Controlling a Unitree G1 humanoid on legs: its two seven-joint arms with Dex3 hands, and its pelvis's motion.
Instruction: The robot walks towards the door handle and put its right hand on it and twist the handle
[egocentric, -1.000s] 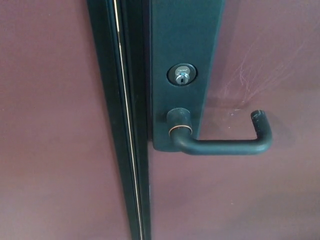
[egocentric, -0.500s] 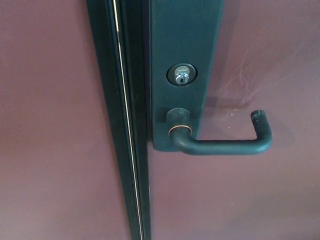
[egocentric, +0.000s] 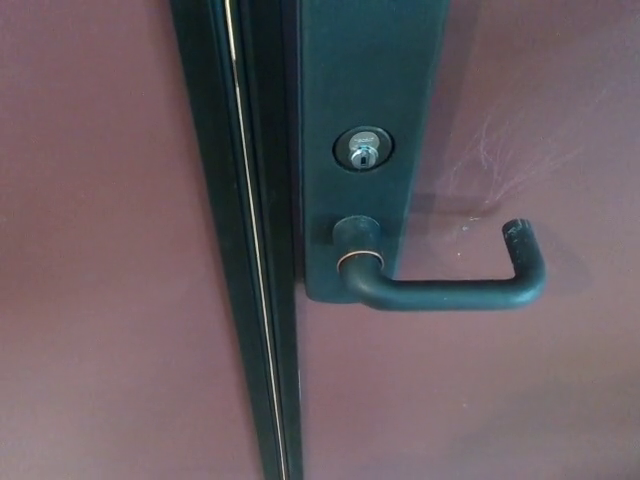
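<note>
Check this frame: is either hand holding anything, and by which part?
Nothing is held: neither hand is in view, and the door handle is untouched, level beneath the key cylinder.

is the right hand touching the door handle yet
Apart. The head view shows the whole door handle bare, from its round base to its upturned tip, with nothing resting on it; neither robot hand is in the picture at all.

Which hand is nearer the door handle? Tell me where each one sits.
Neither can be named: no robot hand shows in the head view. The door handle lies level and untouched below the keyhole, so both hands are somewhere outside the frame.
</note>
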